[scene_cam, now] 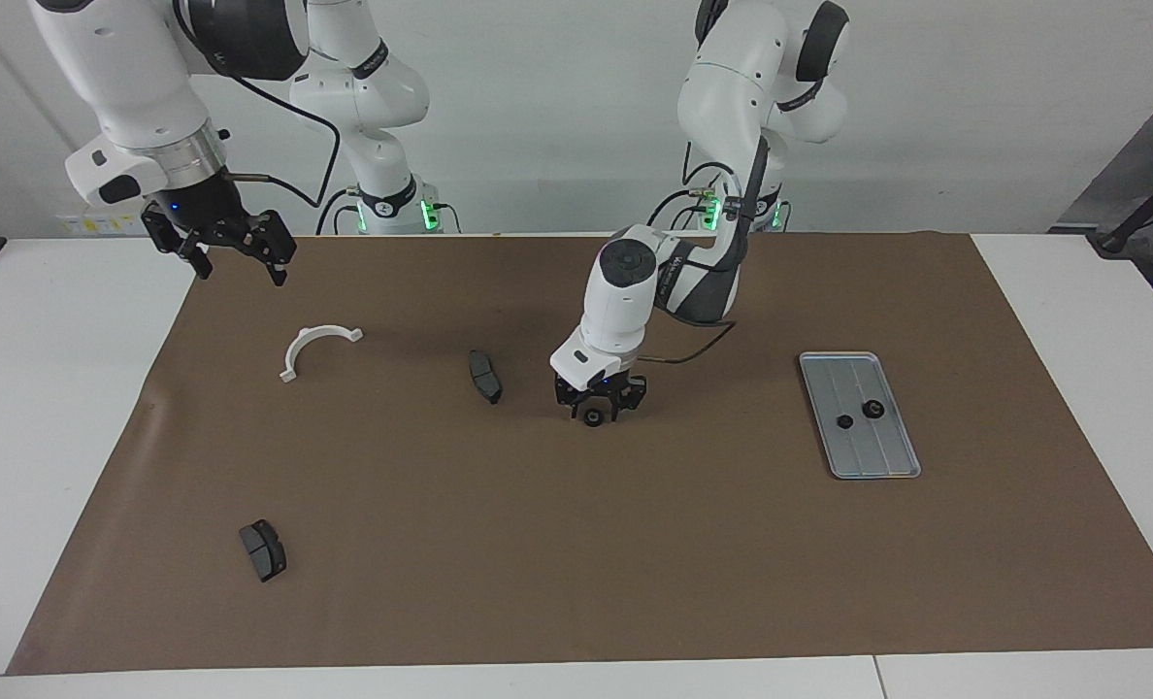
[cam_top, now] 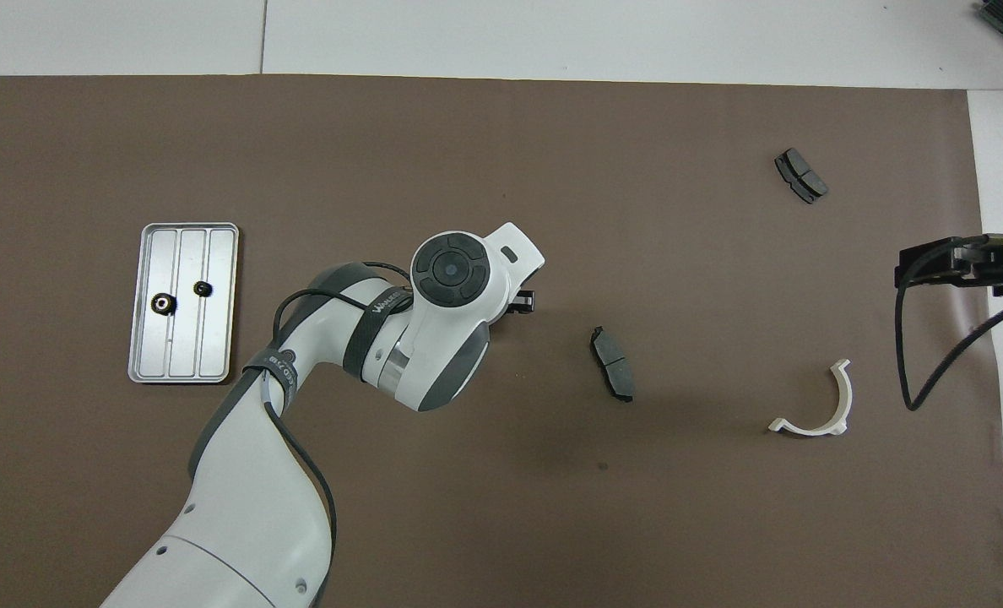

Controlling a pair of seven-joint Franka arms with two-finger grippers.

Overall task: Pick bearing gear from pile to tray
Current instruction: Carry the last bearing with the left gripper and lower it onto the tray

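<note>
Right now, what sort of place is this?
Probably a robotics lab bench: two white arms over a brown mat, scattered small parts such as a white half-ring, and a metal tray holding two gears.

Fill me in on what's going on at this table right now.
The left gripper is down on the brown mat, its fingers around a small black gear in the middle of the table. Two gears already lie in the tray at the left arm's end. The right gripper hangs open, raised over the mat's corner at its own end. Two dark pads and a white half-ring lie loose on the mat.
</note>
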